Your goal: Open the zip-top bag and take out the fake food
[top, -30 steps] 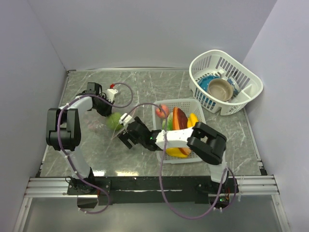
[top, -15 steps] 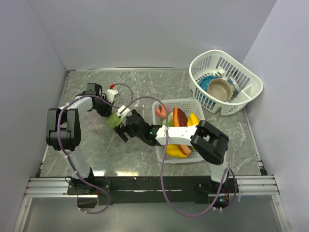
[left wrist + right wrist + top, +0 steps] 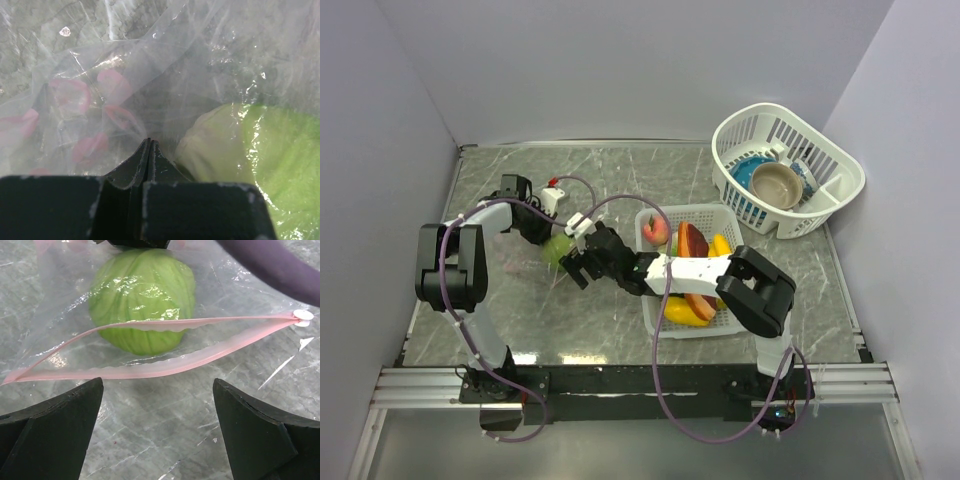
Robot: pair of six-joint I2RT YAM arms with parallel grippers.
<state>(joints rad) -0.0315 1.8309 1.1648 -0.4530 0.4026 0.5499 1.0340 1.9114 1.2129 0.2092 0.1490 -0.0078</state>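
While the left fingers (image 3: pixel 542 236) stay pinched shut on the far end of the bag (image 3: pixel 527 263) at the left middle of the overhead view, the right fingers (image 3: pixel 576 263) have swung up and left from lower centre, away from the tray (image 3: pixel 725 214). They now sit spread wide just beside the lettuce (image 3: pixel 557 248). Other food pieces lie in the tray, so the lettuce looks like the last one left in the bag.

From the left wrist, the fingers are closed flat on a fold of clear plastic at bottom centre, and the lettuce (image 3: pixel 250 165) fills the lower right behind the film.

From the right wrist, both fingers stand far apart at the bottom corners, holding nothing, over bare counter (image 3: pixel 165 440). The pink zip strip (image 3: pixel 150 367) gapes across the middle, its mouth open toward them, with the lettuce behind it at top centre. The approach looks lined up. The next move is probably a reach through the mouth, where the floppy lip may fold under.
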